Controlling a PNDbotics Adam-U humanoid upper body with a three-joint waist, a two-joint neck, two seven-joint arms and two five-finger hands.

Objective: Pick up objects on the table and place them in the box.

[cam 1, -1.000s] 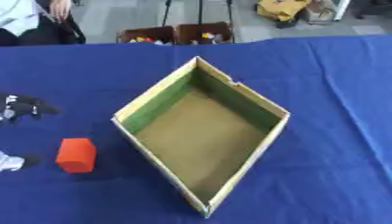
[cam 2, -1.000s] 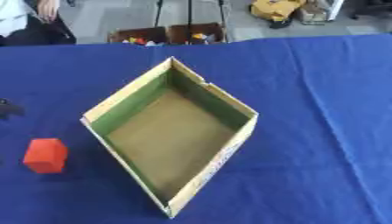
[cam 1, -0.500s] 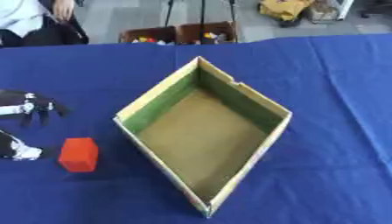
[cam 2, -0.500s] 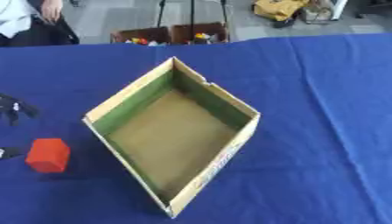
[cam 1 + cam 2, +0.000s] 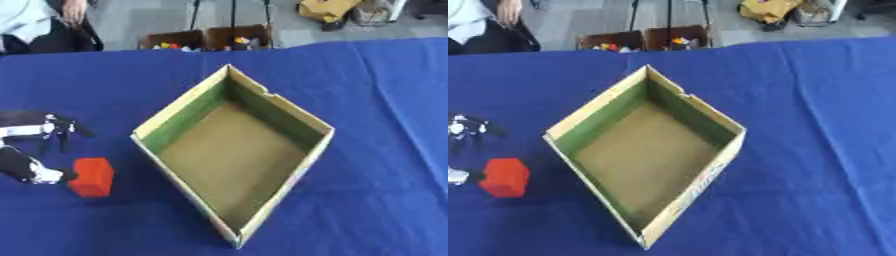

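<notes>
Red block (image 5: 92,176) on the blue table (image 5: 376,100), at nine o'clock from the open box (image 5: 232,150) — outside it, just beside its left wall. Left hand (image 5: 35,147) reaching in at the view's left edge, spread wide around the block: fingers (image 5: 54,127) at eleven o'clock of it, thumb (image 5: 44,175) touching or nearly touching its left face, holding nothing yet. Probably set so as to close on opposite faces. Box empty, mouth up — ready to receive. Right hand out of sight.

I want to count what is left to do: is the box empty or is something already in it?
Empty. The box shows only its bare brown floor and green inner walls. The red block lies outside it on the cloth, at its left.
</notes>
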